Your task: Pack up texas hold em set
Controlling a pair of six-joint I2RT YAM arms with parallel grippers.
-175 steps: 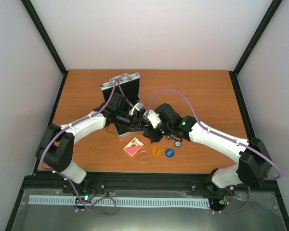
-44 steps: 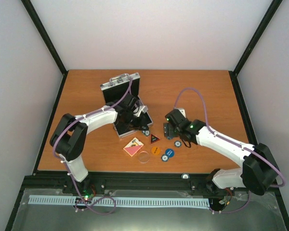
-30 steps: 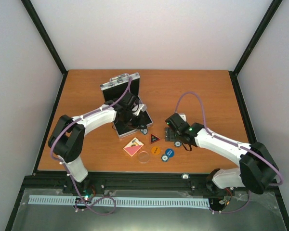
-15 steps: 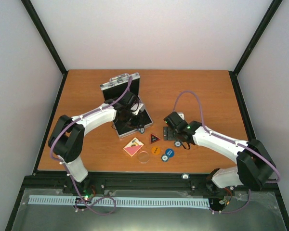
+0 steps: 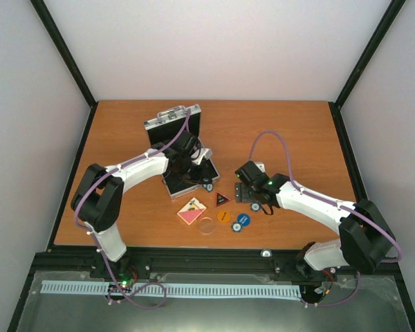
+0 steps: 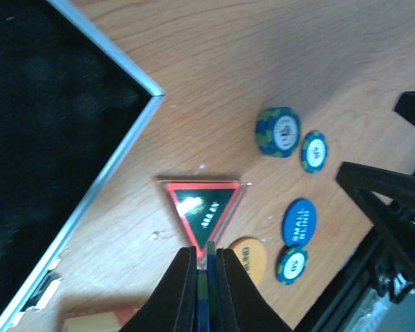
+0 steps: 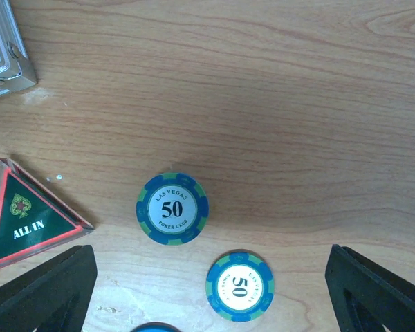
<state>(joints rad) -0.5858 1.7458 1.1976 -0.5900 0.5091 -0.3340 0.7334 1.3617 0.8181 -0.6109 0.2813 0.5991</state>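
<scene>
Currently three loose chips [image 6: 314, 151] and one triangle [image 6: 204, 211] lie out; left gripper [image 6: 206, 257] pinches another chip [image 6: 205, 297], right gripper [image 5: 243, 191] gapes.

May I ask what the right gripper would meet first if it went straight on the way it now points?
Most likely a 50 chip on the table, between the open jaws of the right gripper; depth is unclear.
</scene>
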